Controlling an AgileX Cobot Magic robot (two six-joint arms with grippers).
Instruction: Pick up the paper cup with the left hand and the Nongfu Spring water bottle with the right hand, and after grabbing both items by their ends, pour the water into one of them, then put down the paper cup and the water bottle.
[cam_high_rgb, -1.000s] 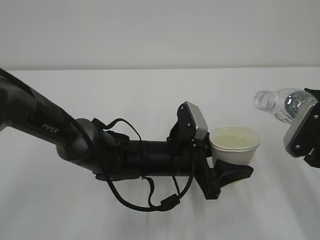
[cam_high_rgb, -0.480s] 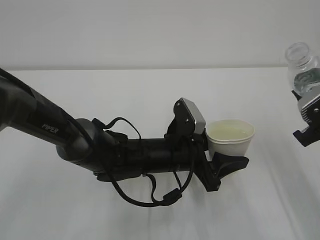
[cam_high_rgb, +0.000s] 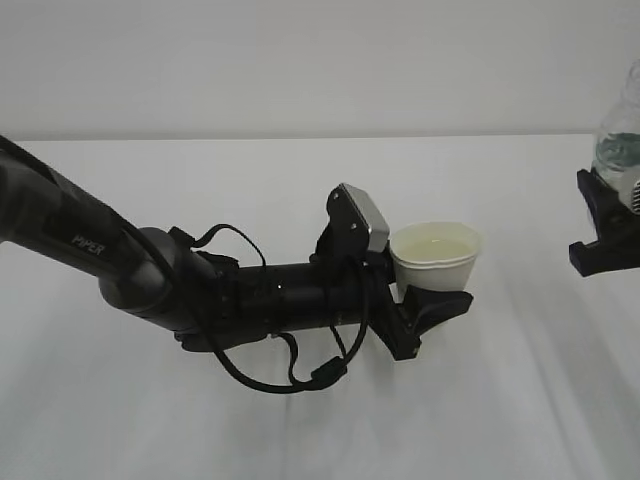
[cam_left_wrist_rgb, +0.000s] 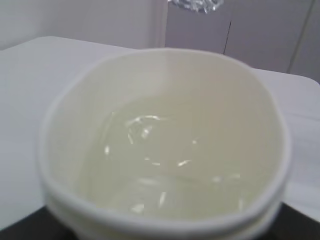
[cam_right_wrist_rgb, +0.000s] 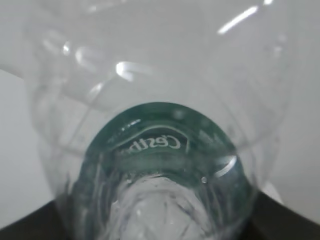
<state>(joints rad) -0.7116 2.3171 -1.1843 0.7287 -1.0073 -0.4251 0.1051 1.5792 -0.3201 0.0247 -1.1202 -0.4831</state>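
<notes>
Paper cup (cam_high_rgb: 434, 256) upright within left tool (cam_high_rgb: 432, 305) jaws

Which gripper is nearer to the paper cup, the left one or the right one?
The left. The left gripper holds the paper cup itself. The right gripper is apart from it, at the picture's right edge, holding the bottle.

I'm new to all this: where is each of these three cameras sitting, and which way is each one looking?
Exterior view: faces the table from above at a slant; shows the left hand holding the paper cup, and the right hand at the right edge.
Left wrist view: sits behind the paper cup, looking into the water inside; only a dark edge of the hand shows.
Right wrist view: looks along the water bottle; dark hand corners show.
Shared: the exterior and left wrist views both show the cup.
</notes>
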